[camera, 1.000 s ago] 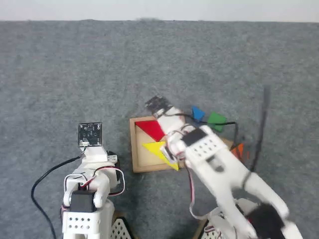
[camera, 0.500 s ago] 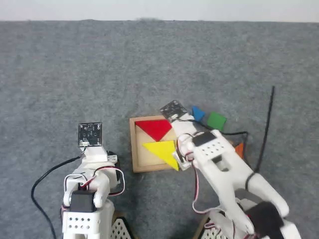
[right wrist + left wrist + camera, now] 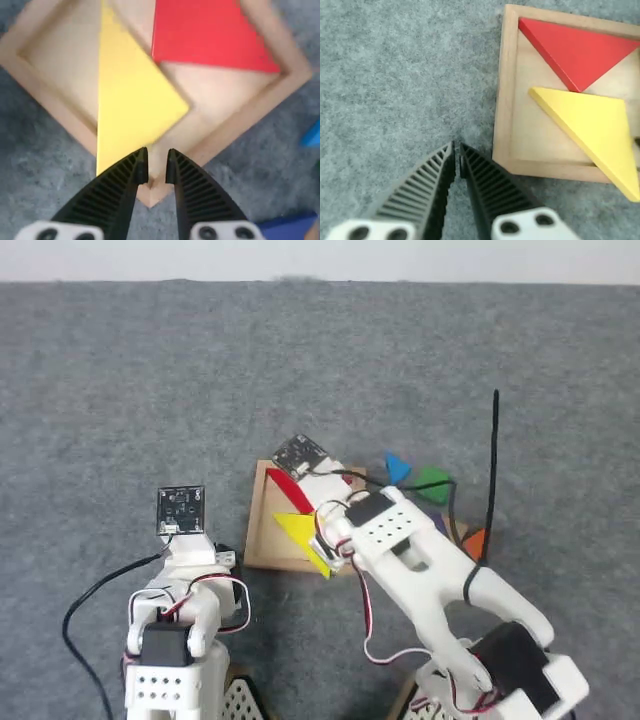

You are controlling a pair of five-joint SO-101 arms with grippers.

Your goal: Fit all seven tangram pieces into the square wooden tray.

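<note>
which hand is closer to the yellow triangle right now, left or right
Right. The right hand hangs over the yellow triangle, at the corner overlapping the wooden tray rim. The left hand sits over carpet beside the tray, apart from the triangle.

- Tray (image 3: 501, 90), beside the left gripper (image 3: 456, 147): pale wood, smooth, matt.
- Yellow piece (image 3: 130, 100) and red piece (image 3: 200, 30), just ahead of the right gripper (image 3: 157, 152): smooth, matt paint.
- Fingers (image 3: 427, 190): black plastic, ribbed.
- Table cover (image 3: 395, 75), under the fingers: grey cloth, rough, felt-like.
- Arms (image 3: 430, 570): white plastic, smooth.
</note>
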